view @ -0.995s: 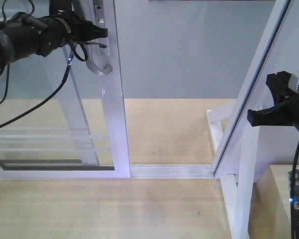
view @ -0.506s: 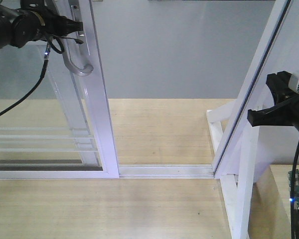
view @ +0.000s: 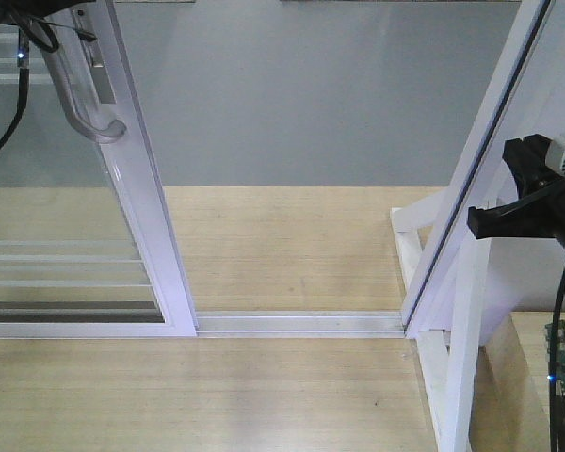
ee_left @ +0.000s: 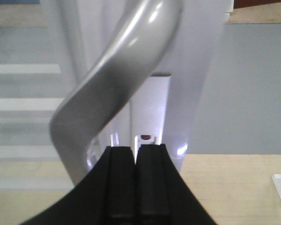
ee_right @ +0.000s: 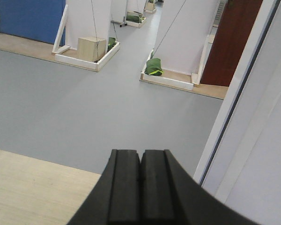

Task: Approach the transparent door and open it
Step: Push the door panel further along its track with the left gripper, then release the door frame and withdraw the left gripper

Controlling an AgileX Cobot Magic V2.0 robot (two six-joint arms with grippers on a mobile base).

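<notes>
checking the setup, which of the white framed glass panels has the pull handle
The transparent door on the left: its stile carries the curved silver-grey handle. The slanted white-framed panel on the right shows none.

Light wooden floor [view: 292,245], boards running left to right, meeting a grey floor [view: 311,104] beyond. Across the wood lies a white floor track [view: 301,325], joining the bottom rail of the transparent door [view: 141,235] at left to the foot of the slanted white support post [view: 471,160] at right. A white base frame [view: 405,235] rests on the boards beside the post. Right wrist view: on the grey floor, white-edged platforms carrying a wooden box [ee_right: 91,48] and green bags [ee_right: 154,67]
</notes>
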